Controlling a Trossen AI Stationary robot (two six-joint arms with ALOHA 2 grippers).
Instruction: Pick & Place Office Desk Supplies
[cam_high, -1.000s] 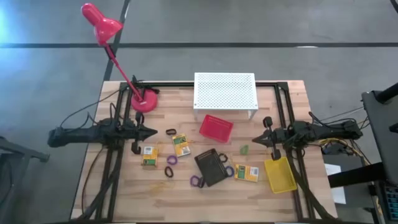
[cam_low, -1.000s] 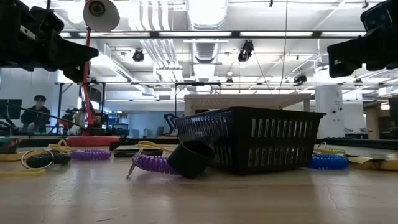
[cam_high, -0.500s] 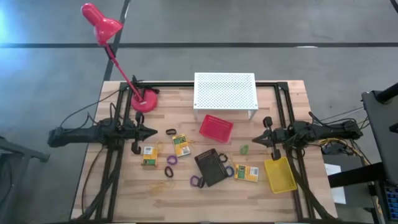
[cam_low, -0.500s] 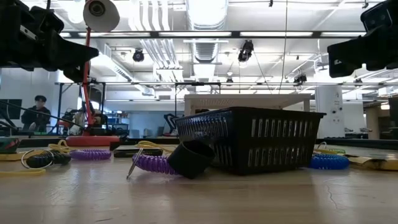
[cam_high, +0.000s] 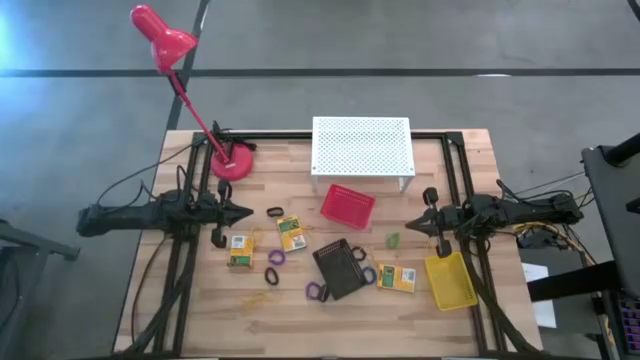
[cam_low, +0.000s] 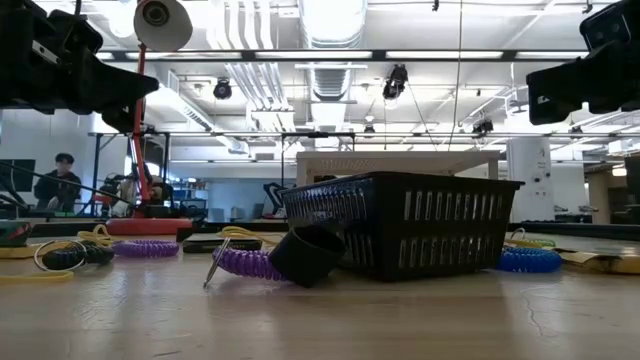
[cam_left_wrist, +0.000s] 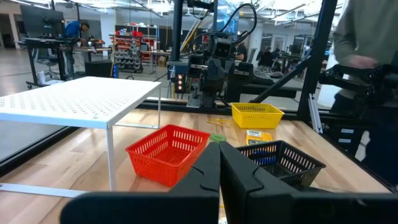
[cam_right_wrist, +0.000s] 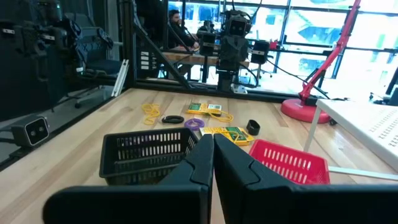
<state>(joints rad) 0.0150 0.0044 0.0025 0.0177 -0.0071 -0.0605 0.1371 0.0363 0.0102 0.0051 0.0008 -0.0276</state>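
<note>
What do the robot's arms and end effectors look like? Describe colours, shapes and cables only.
Both arms are dark, near-black, slim and jointed, each tapering toward the table's middle. The left end effector and right end effector each end in two flat black fingers with angular, wedge-like tips. Thin dark cables trail from the left arm's base, and a bundle with some yellow wiring sits behind the right arm. No markings are legible.

Low view: both arms cut off by the upper edge. Black tray (cam_low: 405, 232) hides part of the stand behind it. High view: print on the card boxes (cam_high: 292, 234) too small to read.
</note>
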